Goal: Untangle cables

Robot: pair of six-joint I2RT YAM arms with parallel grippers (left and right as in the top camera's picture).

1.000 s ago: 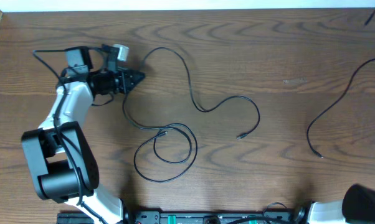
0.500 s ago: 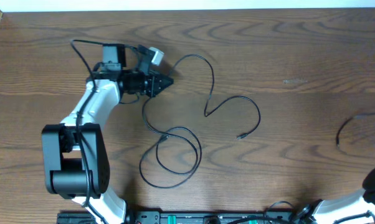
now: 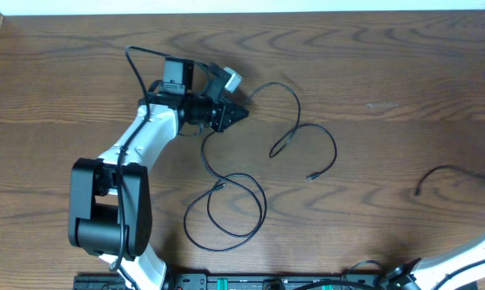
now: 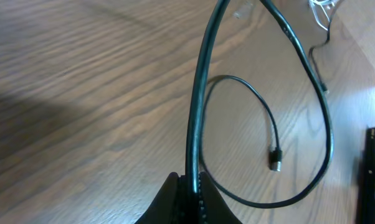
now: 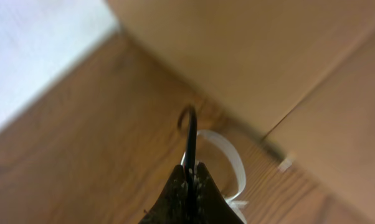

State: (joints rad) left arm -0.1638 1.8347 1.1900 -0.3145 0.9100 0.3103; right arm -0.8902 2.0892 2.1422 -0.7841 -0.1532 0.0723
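Long thin black cable (image 3: pixel 250 173) lies in loose loops mid-table on brown wood-grain tabletop (image 3: pixel 371 72); its middle stretch is pinched tight in left gripper (image 3: pixel 241 113). Left wrist view adds small plug end (image 4: pixel 275 161) lying flat, not clear from overhead. Second thin black cable (image 3: pixel 448 173) at right edge; right gripper (image 5: pixel 189 180) seen only by wrist cam, closed on black cord (image 5: pixel 190 140), w/ white cord (image 5: pixel 228 158) beyond.

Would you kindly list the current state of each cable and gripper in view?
Left gripper: shut on long black cable.
Long black cable: pinched, looped on table.
Right gripper: shut on second black cable.
Second black cable: lying apart, held.
White cable: looped.
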